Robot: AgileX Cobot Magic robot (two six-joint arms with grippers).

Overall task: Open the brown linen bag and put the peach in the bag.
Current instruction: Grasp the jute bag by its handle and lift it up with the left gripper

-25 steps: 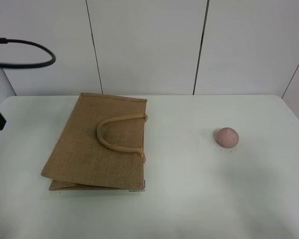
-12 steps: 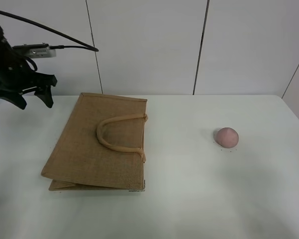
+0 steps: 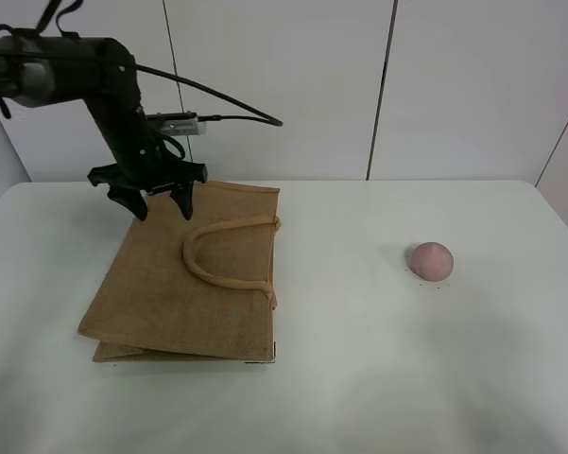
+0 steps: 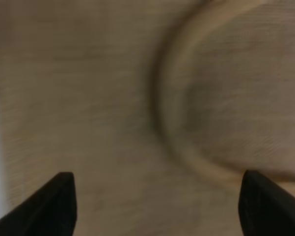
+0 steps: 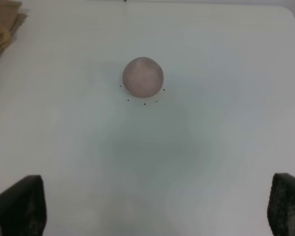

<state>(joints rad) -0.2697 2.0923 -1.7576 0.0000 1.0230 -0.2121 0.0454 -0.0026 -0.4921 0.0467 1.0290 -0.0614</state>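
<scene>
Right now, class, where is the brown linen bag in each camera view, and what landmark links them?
Exterior high: brown linen bag lies flat on the white table, left of centre.
Left wrist: its weave and loop handle nearly fill the picture.
Right wrist: only a corner at the picture's edge, far from the peach.
Shared landmarks: loop handle for the first two; peach for exterior and right wrist.

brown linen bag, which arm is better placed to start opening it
Left: its jaws stand open over the flat, closed brown linen bag, near its handles. The right arm looks at the peach, well apart from the bag.
</scene>
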